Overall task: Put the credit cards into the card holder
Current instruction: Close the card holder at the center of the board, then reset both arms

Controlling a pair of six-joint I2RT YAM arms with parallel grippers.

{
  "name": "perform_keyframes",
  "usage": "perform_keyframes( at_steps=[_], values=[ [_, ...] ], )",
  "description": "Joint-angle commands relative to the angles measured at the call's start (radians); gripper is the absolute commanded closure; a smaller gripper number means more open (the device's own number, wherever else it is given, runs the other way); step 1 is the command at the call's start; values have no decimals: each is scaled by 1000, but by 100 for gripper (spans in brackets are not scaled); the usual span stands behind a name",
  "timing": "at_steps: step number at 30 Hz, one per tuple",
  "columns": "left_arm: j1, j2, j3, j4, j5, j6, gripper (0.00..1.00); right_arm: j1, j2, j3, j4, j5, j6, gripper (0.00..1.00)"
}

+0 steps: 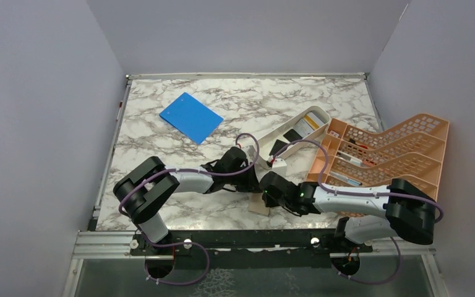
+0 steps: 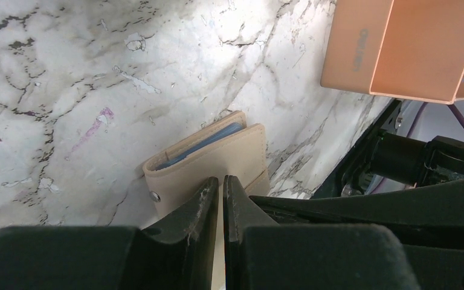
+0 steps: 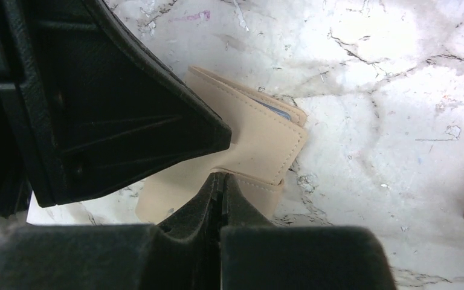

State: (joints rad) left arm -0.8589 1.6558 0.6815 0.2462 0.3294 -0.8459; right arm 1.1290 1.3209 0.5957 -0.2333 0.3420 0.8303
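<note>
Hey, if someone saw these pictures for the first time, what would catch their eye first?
The left gripper and right gripper meet at the front centre of the table, by a tan card holder with a blue card peeking out. A bright blue board lies at the back left; an orange rack stands at the right edge.

Black arms, white links, purple cables (green LED lit).

White marble table, plain lilac walls
</note>
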Motion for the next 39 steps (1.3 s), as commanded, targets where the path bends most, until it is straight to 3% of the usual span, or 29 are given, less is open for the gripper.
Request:
perform_keyframes(
  at_steps=[1, 5, 10, 17, 18, 19, 20, 22, 23, 24, 25, 30, 39],
  values=[
    [4, 61, -41, -59, -83, 25, 87, 32, 52, -83, -126, -57, 49, 97],
    [4, 20, -15, -59, -41, 18, 86, 32, 10, -7, -167, -19, 28, 93],
    [7, -116, 77, -194, -71, 52, 77, 32, -71, 141, -254, 15, -12, 71],
    [20, -426, 175, -452, -285, 150, 61, 32, -244, 268, -341, 79, -21, 42],
    [21, -474, 195, -490, -319, 168, 58, 32, -272, 280, -342, 87, -30, 27],
    [20, -523, 213, -530, -358, 187, 56, 32, -298, 289, -343, 95, -40, 3],
    [21, -566, 233, -568, -384, 203, 52, 32, -324, 297, -344, 102, -52, 0],
    [20, -661, 267, -628, -425, 233, 38, 31, -375, 317, -357, 119, -60, 1],
    [21, -705, 276, -648, -441, 247, 25, 32, -397, 324, -365, 130, -58, 1],
    [21, -752, 282, -666, -455, 256, 4, 31, -421, 331, -373, 142, -51, 1],
    [21, -807, 284, -680, -465, 261, 2, 32, -446, 332, -378, 145, -44, 1],
    [20, -979, 272, -719, -489, 265, 1, 32, -562, 334, -460, 240, 37, 1],
    [21, -1132, 114, -733, -468, 194, 1, 31, -684, 255, -427, 210, 50, 1]
  ],
)
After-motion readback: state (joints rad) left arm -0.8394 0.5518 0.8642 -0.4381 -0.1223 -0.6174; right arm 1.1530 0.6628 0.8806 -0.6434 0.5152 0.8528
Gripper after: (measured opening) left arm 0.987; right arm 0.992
